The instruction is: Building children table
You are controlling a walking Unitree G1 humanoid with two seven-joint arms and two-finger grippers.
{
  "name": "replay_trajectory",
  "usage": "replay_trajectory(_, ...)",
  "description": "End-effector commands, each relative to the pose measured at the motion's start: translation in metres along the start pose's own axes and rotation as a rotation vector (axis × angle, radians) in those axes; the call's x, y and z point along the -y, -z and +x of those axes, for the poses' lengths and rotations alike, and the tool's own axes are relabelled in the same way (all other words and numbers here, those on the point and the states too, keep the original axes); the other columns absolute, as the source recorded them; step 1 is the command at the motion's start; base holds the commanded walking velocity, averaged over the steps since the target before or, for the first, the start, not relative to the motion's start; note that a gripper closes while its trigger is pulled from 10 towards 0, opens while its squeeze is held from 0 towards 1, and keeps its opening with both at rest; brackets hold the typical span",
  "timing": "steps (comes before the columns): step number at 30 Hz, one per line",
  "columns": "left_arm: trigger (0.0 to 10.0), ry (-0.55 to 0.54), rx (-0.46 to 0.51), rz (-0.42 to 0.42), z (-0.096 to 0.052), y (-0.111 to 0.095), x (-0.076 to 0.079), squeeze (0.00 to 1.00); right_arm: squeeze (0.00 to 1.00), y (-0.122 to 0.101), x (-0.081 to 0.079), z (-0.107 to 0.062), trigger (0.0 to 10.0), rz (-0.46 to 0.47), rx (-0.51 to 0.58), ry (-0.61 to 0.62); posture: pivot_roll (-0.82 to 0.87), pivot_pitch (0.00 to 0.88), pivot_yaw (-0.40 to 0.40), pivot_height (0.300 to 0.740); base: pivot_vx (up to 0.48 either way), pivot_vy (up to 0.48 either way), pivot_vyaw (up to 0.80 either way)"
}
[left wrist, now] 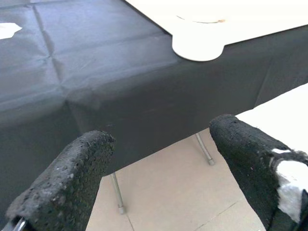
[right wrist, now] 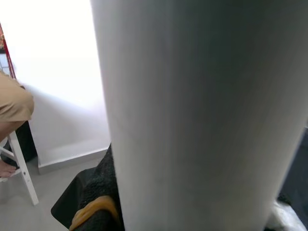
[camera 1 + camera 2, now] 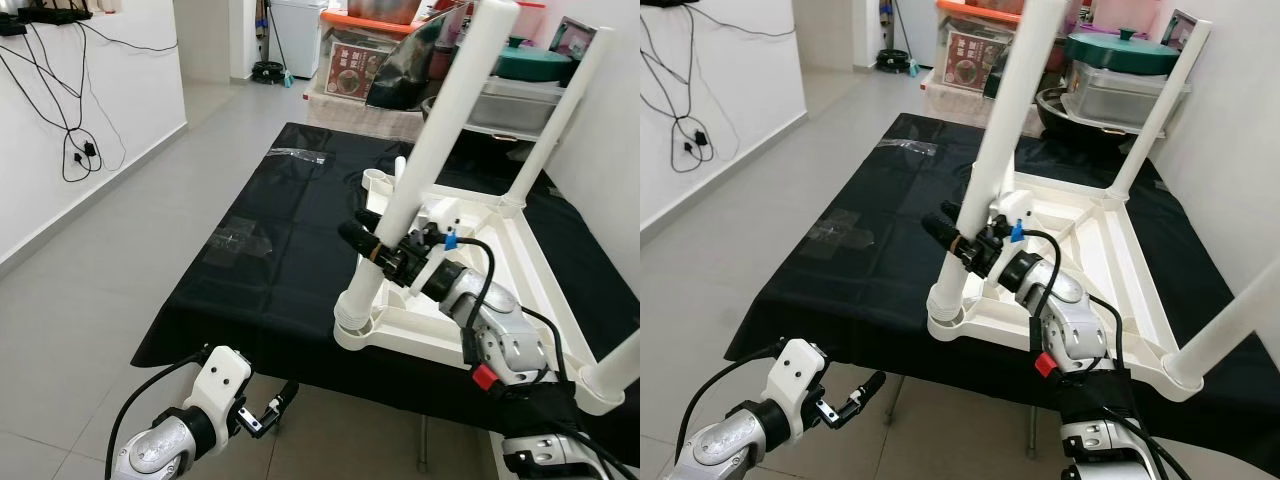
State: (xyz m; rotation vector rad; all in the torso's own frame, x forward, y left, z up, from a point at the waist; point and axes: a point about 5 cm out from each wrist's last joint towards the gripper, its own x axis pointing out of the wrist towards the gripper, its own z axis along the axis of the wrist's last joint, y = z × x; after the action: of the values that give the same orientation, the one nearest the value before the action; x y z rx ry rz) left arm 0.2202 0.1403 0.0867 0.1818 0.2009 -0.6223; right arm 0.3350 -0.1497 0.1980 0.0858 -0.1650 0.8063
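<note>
In the left eye view, your right gripper (image 3: 372, 243) reaches up from the lower right of the frame, its silver forearm bent at the elbow, and its black fingers are clamped around the near white plastic table leg (image 3: 430, 150). That leg rises at a slant from a corner socket of the upturned white plastic children's table (image 3: 470, 300), which lies on the black cloth-covered table (image 3: 270, 260) right of centre. A far leg stands near the upper right; another is cut off at the right edge. Your left gripper (image 3: 283, 398) hangs low at the bottom left, below the cloth's front edge, over the grey tiled floor (image 3: 120, 250).

The right eye view gives you the same pose, with cluttered storage boxes (image 3: 990, 50) at the top.

In the left wrist view, the two black fingers (image 1: 67, 178) stand wide apart with nothing between them; beyond them you see the cloth's hanging edge and a rounded white corner of the table at the top.

In the right wrist view, the white leg blocks nearly everything. A black finger pad (image 2: 101, 192) presses against it at the bottom left.
</note>
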Motion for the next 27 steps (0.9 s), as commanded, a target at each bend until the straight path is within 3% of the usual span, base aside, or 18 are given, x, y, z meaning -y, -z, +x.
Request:
replay_trajectory(1,10.0,0.01,-0.005,0.016,0.0,0.0,0.002,0.0,0.0,0.022,0.004,-0.009,0.0,0.046,-0.098,0.034,0.07,0.0,-0.12,0.74,0.0,0.0,0.0)
replay_trajectory(9,10.0,0.014,-0.007,0.02,0.0,0.0,0.001,0.0,0.0,0.025,0.005,-0.014,0.0,0.047,-0.11,0.036,0.07,0.0,-0.114,0.74,0.0,0.0,0.0)
replay_trajectory(16,10.0,0.018,-0.005,0.02,0.002,-0.001,0.001,0.0,0.0,0.029,-0.006,-0.008,0.0,0.036,-0.12,-0.031,0.07,0.0,-0.111,0.74,0.0,0.0,0.0)
replay_trajectory(27,10.0,0.012,-0.001,0.018,0.003,-0.001,0.002,0.0,0.0,0.029,-0.008,0.005,0.0,0.019,-0.172,-0.088,0.08,0.0,-0.13,0.74,0.0,0.0,0.0)
